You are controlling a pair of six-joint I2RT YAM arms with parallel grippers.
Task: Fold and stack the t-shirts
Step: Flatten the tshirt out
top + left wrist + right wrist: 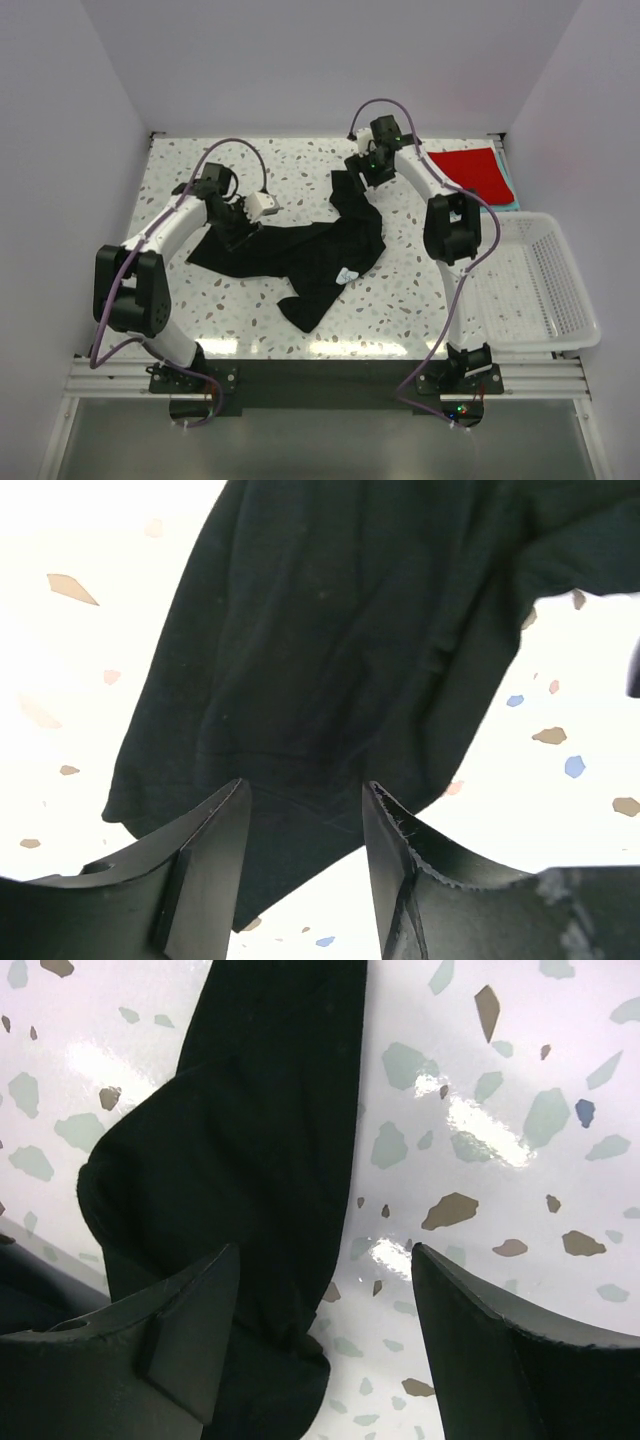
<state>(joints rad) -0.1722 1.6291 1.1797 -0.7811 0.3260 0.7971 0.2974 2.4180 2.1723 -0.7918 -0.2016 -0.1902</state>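
The black t-shirt (300, 255) lies crumpled on the counter (300, 170), not yet flattened; the left hand (303, 805) and right hand (325, 1260) hover over its edges, fingers apart and empty, so each probably must next pinch cloth and spread it.

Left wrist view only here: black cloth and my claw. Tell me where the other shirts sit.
Observer: The red t-shirt lies flat at the far right corner of the table, on a teal t-shirt.
Operator: Report the right claw.
Observer: The right claw is open over a narrow end of the black t-shirt, at its far side.
Operator: Report the basket.
Observer: The white basket stands at the right edge, nearer than the red t-shirt.
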